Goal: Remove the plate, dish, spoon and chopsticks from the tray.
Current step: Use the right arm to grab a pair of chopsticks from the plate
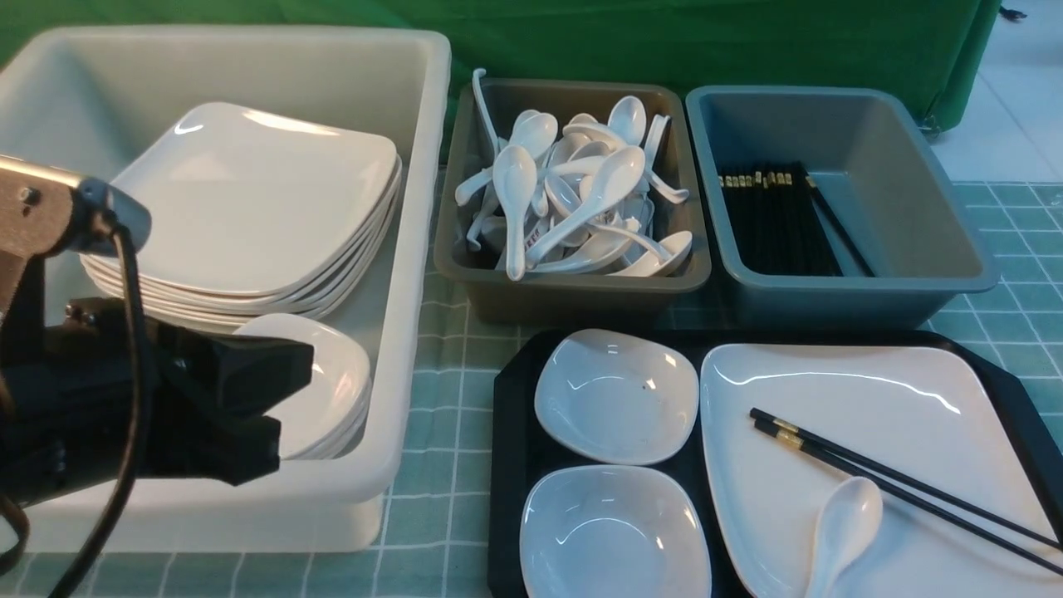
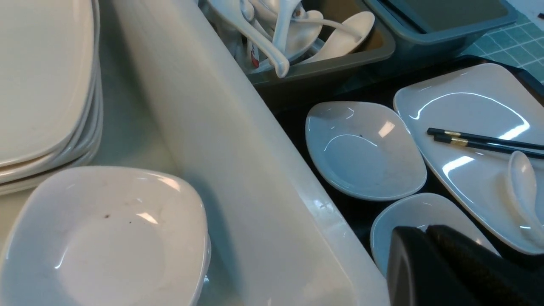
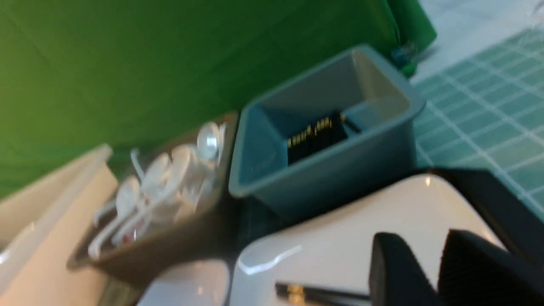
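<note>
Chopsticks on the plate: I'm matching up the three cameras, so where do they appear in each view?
Front: chopsticks lie diagonally across the plate, beside the spoon.
Left wrist: chopsticks on the plate, beside the spoon.
Right wrist: only their gold-banded ends show, on the plate.
Shared landmark: the plate.

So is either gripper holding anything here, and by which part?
Nothing is held. The left gripper sits empty over the white bin; the right gripper is outside the front view with nothing between its fingers.

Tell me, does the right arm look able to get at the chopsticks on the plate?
Probably yes: the chopsticks lie uncovered on the plate.
</note>
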Motion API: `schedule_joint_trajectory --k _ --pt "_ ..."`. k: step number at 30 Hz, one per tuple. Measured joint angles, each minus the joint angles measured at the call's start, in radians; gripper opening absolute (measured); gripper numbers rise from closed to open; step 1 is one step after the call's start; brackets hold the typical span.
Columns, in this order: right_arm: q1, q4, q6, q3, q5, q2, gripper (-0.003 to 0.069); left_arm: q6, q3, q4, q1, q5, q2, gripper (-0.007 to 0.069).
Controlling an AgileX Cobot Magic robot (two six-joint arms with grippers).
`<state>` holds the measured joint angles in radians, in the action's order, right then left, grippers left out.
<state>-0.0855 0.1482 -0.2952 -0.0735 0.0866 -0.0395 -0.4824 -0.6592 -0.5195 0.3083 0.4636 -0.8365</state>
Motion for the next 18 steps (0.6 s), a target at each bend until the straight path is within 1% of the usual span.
schedule_joint_trajectory --k 1,2,3,4,5,6,7,8,10,13,15,17,18 --pt "-0.032 0.001 0.080 -0.106 0.125 -0.076 0.0148 -0.019 0.000 -0.014 0.000 0.000 0.000 0.0017" --pt "-0.060 0.002 0.164 -0.184 0.210 -0.142 0.0133 -0.041 0.000 -0.028 0.000 0.000 0.000 0.0017" --pt "-0.066 0.001 0.164 -0.201 0.228 -0.157 0.0133 -0.041 0.000 -0.031 0.000 0.000 0.000 0.0017" --pt "-0.113 -0.008 0.276 -0.337 0.368 -0.289 0.0124 -0.074 0.000 -0.051 0.000 0.003 0.000 0.0017" --pt "-0.143 -0.021 0.337 -0.421 0.456 -0.379 0.0123 -0.095 0.000 -0.066 0.000 0.008 0.000 0.0017" --pt "-0.169 -0.042 0.388 -0.501 0.542 -0.470 0.0122 -0.111 0.000 -0.084 0.000 0.018 0.001 0.0017" --pt "-0.179 -0.058 0.406 -0.531 0.575 -0.507 0.0122 -0.118 0.000 -0.086 0.000 0.021 0.001 0.0017" --pt "-0.208 -0.095 0.464 -0.614 0.666 -0.614 0.0124 -0.135 0.000 -0.104 0.000 0.037 0.008 0.0017" --pt "-0.232 -0.170 0.525 -0.735 0.804 -0.789 0.0126 -0.170 0.000 -0.130 0.000 0.058 0.032 0.0017" --pt "-0.238 -0.212 0.552 -0.820 0.892 -0.968 0.0129 -0.219 -0.001 -0.164 0.000 0.113 0.100 0.0017" --pt "-0.239 -0.218 0.580 -0.841 0.900 -1.056 0.0138 -0.233 -0.002 -0.186 0.000 0.157 0.159 0.0017" --pt "-0.236 -0.218 0.632 -0.852 0.877 -1.201 0.0187 -0.243 -0.002 -0.197 0.000 0.208 0.238 0.0017" --pt "-0.236 -0.218 0.641 -0.852 0.875 -1.212 0.0199 -0.244 -0.003 -0.197 0.000 0.221 0.249 0.0017"
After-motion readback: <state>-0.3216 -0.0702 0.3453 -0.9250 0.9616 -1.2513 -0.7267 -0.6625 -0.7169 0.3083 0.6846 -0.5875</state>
